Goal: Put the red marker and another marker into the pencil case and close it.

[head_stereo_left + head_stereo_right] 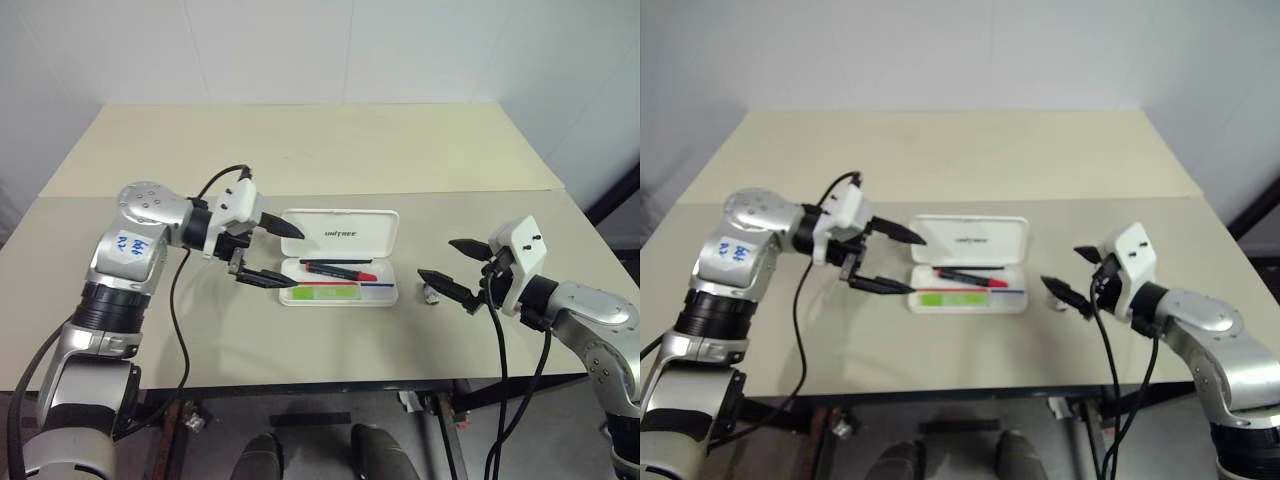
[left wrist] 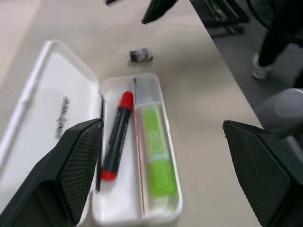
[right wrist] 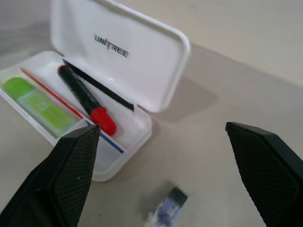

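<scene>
Beige tabletop [image 1: 330, 150] carries the pencil case [image 1: 340, 232], lid up, between both arms. Left gripper [image 1: 290, 255] and right gripper [image 1: 447, 262] hang beside it, fingers spread, empty. Inside lie the red marker [image 1: 338, 270] and the green marker [image 1: 325, 293]; a small grey lump [image 1: 432, 295] sits nearby.

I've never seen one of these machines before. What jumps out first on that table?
A flat white hard-plastic pencil case lies open mid-table, lid up. Inside lie a slim dark marker with a red end and, in the nearer compartment, a stubby green highlighter. The left claw hangs open at the case's left end, the right claw open off to its right, near a small grey lump.
</scene>
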Robot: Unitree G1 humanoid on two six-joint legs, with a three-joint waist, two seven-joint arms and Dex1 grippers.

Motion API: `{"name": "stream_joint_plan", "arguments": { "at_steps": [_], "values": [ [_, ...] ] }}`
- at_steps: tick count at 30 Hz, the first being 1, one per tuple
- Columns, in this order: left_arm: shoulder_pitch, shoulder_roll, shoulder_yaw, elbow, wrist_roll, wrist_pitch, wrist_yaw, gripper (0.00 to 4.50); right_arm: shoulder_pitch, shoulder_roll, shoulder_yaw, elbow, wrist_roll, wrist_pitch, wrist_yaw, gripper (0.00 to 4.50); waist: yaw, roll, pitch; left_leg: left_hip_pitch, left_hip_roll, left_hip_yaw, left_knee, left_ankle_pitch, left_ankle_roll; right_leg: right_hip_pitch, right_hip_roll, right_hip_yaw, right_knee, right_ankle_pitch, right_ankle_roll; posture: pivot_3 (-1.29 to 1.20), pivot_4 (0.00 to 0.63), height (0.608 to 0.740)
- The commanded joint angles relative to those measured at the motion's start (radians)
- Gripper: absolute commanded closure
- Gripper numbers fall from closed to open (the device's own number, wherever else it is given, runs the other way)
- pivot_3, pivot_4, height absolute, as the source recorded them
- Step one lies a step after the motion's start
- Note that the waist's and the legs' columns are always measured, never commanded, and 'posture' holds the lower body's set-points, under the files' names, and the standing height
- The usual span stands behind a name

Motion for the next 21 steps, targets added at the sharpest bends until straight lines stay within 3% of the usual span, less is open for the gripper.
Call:
{"name": "stream_joint_plan", "arguments": {
  "at_steps": [1, 9, 21],
  "values": [
    [0.018, 0.019, 0.049, -0.004, -0.061, -0.014, -0.024, 0.19, -0.019, 0.016, -0.073, -0.123, 0.103, 0.224, -0.128, 0.00, 0.000, 0.000, 0.000, 0.000, 0.000, 0.000, 0.000, 0.000, 0.000, 0.000, 0.000, 0.000, 0.000, 0.000, 0.000, 0.00, 0.150, 0.740],
    [0.052, 0.011, 0.053, 0.041, -0.047, -0.109, -0.005, 0.19, 0.015, 0.172, -0.056, -0.237, 0.113, 0.429, -0.341, 0.00, -0.003, 0.000, 0.000, -0.001, 0.000, 0.000, -0.001, 0.000, 0.000, 0.000, 0.000, 0.000, -0.002, 0.000, 0.000, 0.00, 0.150, 0.740],
    [0.066, 0.044, 0.065, 0.003, -0.080, -0.079, -0.017, 0.19, 0.050, 0.210, 0.062, -0.081, -0.045, 0.259, -0.340, 0.00, -0.006, 0.000, 0.000, -0.001, 0.000, 0.001, -0.002, 0.000, 0.000, 0.000, 0.000, 0.000, -0.005, 0.000, 0.000, 0.00, 0.150, 0.740]
  ]
}}
